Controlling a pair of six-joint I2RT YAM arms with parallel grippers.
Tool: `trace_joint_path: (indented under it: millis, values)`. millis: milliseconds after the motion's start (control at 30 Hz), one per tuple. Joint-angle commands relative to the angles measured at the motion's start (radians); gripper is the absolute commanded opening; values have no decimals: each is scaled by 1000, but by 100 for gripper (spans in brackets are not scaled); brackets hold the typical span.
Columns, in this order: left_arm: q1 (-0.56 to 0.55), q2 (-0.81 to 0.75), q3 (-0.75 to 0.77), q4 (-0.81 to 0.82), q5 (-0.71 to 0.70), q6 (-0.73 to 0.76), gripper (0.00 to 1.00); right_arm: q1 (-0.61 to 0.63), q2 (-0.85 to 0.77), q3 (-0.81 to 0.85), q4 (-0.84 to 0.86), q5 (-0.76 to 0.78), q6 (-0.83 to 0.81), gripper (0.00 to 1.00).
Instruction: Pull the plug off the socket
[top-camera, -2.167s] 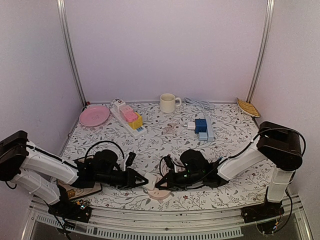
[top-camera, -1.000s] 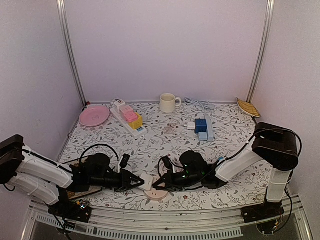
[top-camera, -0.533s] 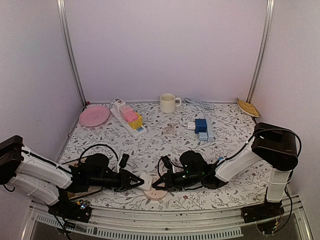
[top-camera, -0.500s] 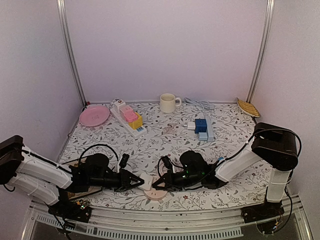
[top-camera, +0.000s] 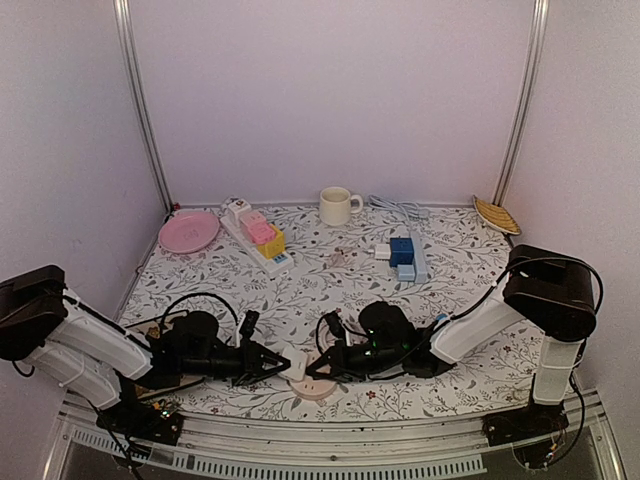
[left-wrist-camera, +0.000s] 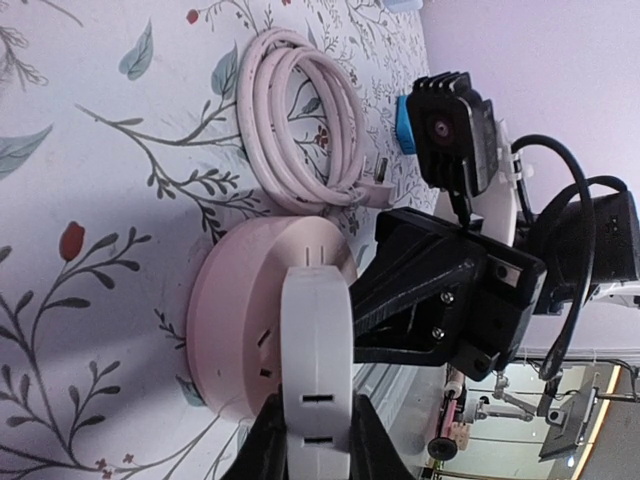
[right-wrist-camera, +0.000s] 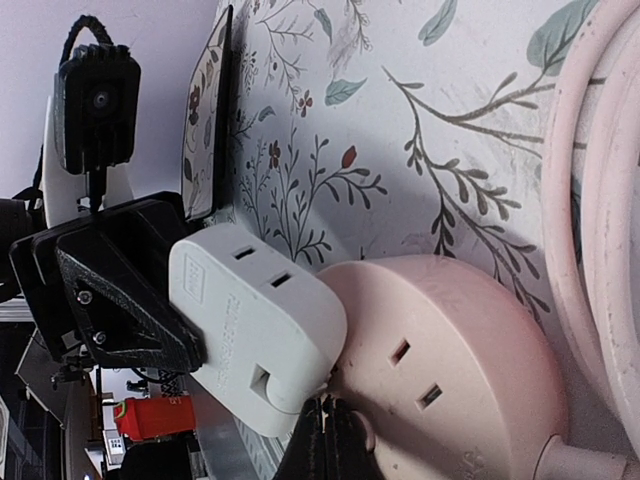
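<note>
Lying near the worktop (top-camera: 330, 290) front edge in the top view, the pink socket (top-camera: 315, 386) is flanked by both arms. In the left wrist view, the white plug (left-wrist-camera: 316, 380) is clamped by the left gripper (left-wrist-camera: 314, 445) above the socket rim. In the right wrist view, the right gripper (right-wrist-camera: 325, 440) is pinched together at the socket, with the plug tilted against it.
</note>
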Motion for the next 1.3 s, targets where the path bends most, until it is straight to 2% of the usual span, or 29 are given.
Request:
trace_joint_path:
  millis: [0, 333, 433, 500, 667, 800, 833, 900, 1000, 1267]
  values:
    - [7, -79, 47, 289, 70, 3, 0, -8, 66, -12, -208, 94, -28, 3]
    - [44, -72, 60, 303, 126, -6, 0, -6, 64, 9, -240, 111, -43, 3]
    - [90, -122, 40, 230, 119, 19, 0, -6, 46, 7, -240, 114, -45, 3]
    - [127, -191, 37, 121, 105, 55, 0, -6, 23, 4, -240, 119, -50, 3]
    - [198, -375, 109, -347, -3, 206, 0, -8, -54, 15, -252, 133, -75, 3]
    - [254, -448, 188, -722, -133, 310, 0, -8, -129, 38, -290, 154, -101, 3]
    - [265, -458, 195, -766, -154, 319, 0, -8, -148, 43, -302, 160, -109, 3]
    - [286, -472, 185, -785, -157, 325, 0, -9, -184, 52, -328, 176, -120, 3]
    - [324, -459, 117, -702, -83, 300, 0, -14, -245, 57, -367, 198, -141, 4]
    - [383, -318, 55, -583, 6, 281, 0, -43, -423, 17, -465, 255, -172, 5]
